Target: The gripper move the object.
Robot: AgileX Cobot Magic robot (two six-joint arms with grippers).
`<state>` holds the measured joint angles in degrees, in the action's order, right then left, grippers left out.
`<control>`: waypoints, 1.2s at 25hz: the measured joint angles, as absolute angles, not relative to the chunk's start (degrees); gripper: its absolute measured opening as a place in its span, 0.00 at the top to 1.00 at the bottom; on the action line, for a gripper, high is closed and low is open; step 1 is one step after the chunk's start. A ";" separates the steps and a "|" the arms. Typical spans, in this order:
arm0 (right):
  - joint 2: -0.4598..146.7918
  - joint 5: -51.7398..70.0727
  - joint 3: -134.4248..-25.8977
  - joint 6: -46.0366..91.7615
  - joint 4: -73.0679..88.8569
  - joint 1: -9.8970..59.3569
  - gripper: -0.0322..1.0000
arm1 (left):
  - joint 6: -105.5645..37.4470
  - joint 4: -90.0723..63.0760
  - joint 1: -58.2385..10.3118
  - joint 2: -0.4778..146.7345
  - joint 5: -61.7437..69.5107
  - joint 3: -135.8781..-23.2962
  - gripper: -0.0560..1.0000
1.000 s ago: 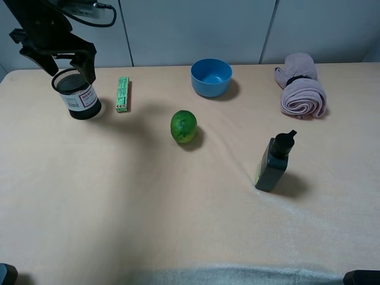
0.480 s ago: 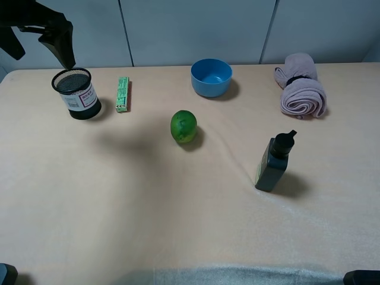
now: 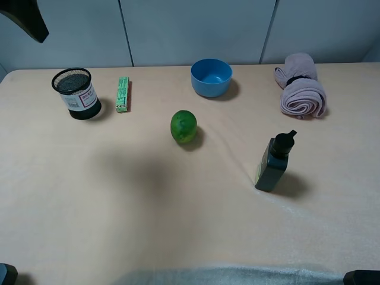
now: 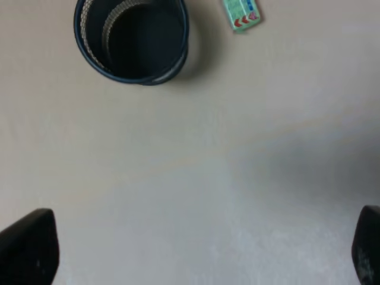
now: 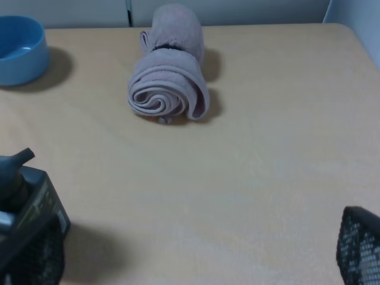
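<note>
The black wire-mesh pen cup with a white, red-edged label stands upright at the back left of the table. The left wrist view looks down into the cup. My left gripper is open and empty, high above the table, well clear of the cup; its two fingertips sit far apart. In the exterior view only a dark part of the left arm shows in the top left corner. My right gripper is open and empty, high over the table by the pump bottle.
A green box lies beside the cup. A lime sits mid-table, a blue bowl at the back, a rolled pink towel back right, and the dark pump bottle right of centre.
My left gripper, around the cup's rim a second ago, has lifted up and away toward the upper left, nearly leaving the exterior view. The cup stays standing where it was.
</note>
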<state>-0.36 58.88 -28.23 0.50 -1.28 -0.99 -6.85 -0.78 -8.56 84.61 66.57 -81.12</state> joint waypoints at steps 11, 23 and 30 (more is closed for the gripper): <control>-0.36 58.88 -28.23 0.50 -1.28 -0.99 0.30 | -6.97 -0.85 -8.56 58.65 66.72 -67.25 0.01; -0.36 58.88 -28.23 0.50 -1.28 -0.99 0.30 | -6.97 -1.48 -8.56 31.42 66.77 -55.46 0.01; -0.36 58.88 -28.23 0.50 -1.28 -0.99 0.30 | -7.03 -3.87 -8.56 17.36 66.77 -47.23 0.01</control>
